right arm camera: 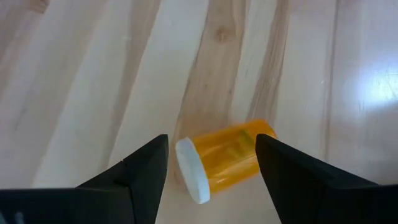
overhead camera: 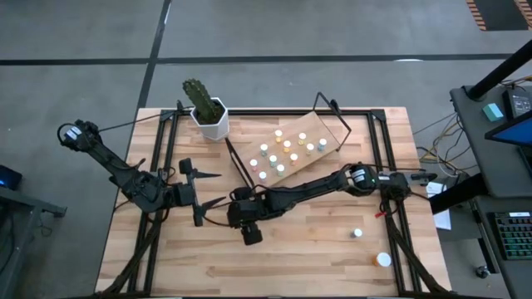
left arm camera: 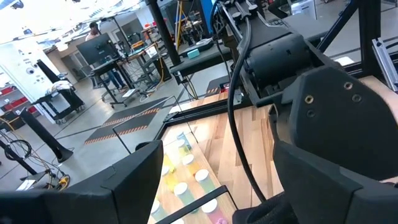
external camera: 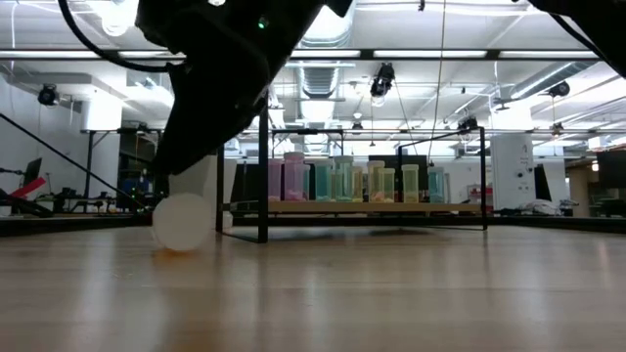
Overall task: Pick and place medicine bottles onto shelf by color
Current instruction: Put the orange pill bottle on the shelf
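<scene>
An orange medicine bottle (right arm camera: 227, 160) with a white cap (right arm camera: 191, 169) lies on its side on the plank table. In the low view its cap (external camera: 184, 221) faces the camera. My right gripper (right arm camera: 211, 168) is open and points down over it, one finger beyond the cap and one beyond the base; I cannot see them touching it. In the high view my right gripper (overhead camera: 248, 227) hides the bottle. The shelf (overhead camera: 322, 129) at the far middle carries several white-capped pink, green, yellow and blue bottles (overhead camera: 283, 151). My left gripper (overhead camera: 218, 188) waits open just left of the right gripper.
A white cactus pot (overhead camera: 209, 116) stands at the far left of the shelf. Two loose white-capped bottles (overhead camera: 357, 233) (overhead camera: 383, 260) lie near the table's right front. The shelf's black wire frame (external camera: 264, 176) stands behind the bottle in the low view.
</scene>
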You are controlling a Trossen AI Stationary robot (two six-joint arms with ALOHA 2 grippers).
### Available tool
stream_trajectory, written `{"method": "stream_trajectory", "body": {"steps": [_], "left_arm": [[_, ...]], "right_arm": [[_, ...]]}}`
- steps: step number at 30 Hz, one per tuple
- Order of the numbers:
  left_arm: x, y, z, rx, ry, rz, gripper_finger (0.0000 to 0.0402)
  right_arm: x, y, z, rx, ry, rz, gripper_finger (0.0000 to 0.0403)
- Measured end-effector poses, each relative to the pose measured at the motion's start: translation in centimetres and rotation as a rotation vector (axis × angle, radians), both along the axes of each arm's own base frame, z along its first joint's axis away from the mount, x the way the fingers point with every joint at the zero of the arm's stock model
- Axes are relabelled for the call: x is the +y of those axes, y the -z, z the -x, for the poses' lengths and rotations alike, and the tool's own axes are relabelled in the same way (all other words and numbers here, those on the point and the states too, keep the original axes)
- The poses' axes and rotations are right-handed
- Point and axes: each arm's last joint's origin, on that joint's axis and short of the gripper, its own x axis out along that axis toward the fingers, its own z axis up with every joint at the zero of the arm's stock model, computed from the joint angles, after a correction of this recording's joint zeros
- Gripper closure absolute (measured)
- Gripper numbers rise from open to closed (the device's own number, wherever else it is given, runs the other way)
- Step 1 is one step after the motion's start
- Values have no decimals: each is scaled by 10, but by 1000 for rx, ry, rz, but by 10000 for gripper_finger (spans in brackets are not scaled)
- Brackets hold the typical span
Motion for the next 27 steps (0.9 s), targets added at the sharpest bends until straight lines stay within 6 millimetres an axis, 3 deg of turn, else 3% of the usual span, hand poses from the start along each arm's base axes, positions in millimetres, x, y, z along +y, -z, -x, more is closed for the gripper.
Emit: {"method": "stream_trajectory", "body": {"steps": [4, 14, 22, 27], "left_arm": [[0, 0, 0, 0, 0, 0, 116], [-1, 1, -1, 5, 0, -1, 116], [-10, 16, -13, 49, -3, 48, 116], [-26, 35, -29, 117, 108, 201, 116]], "right_arm": [[-2, -5, 2, 4, -26, 23, 170], [6, -49, 30, 50, -70, 44, 173], [15, -68, 72, 193, -36, 36, 172], [12, -78, 111, 178, -37, 21, 172]]}}
